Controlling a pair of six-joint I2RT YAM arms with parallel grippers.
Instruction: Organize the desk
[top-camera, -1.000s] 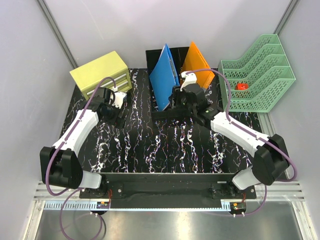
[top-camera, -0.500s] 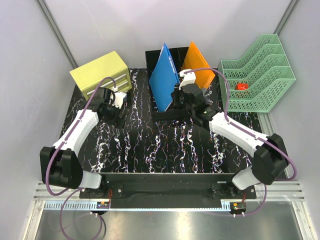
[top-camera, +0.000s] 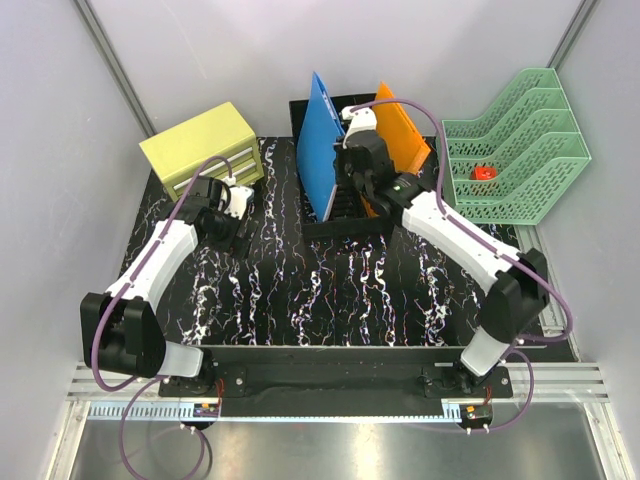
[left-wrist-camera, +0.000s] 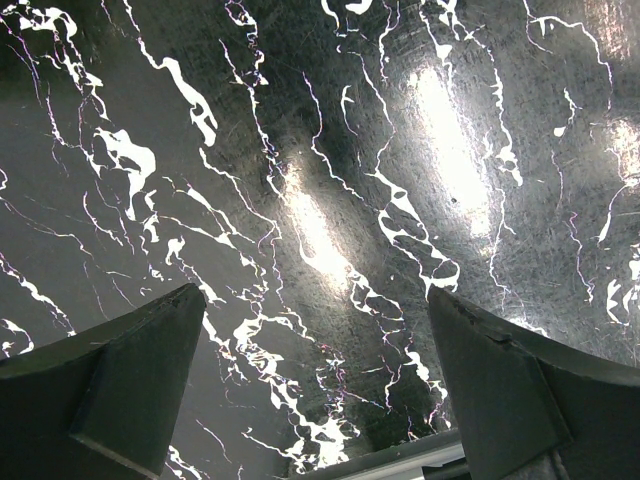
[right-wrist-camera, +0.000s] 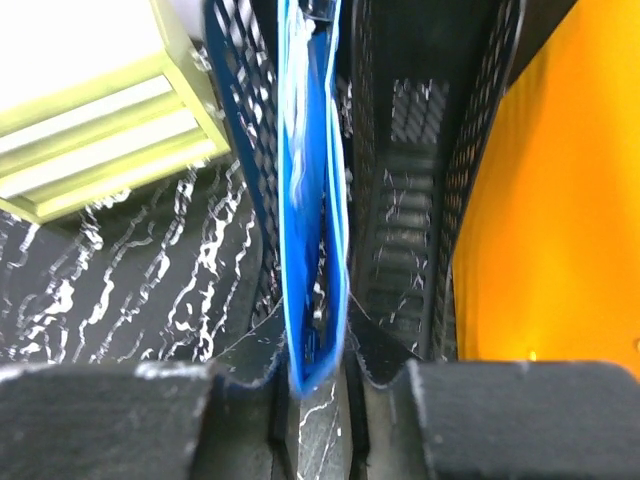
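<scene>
The blue folder (top-camera: 318, 145) has tipped upright above the black, white-veined desk (top-camera: 300, 290).

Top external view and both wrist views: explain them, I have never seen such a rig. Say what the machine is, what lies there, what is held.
Two robot arms are bolted at the near edge of the desk. The top view looks down from above and behind; each wrist view rides on one arm and shows its fingers. At the back stand a yellow drawer unit, a black mesh file holder with a blue folder and an orange folder, and a green tray rack holding a red item. The left gripper is open over bare desk. The right gripper pinches the blue folder's edge.
</scene>
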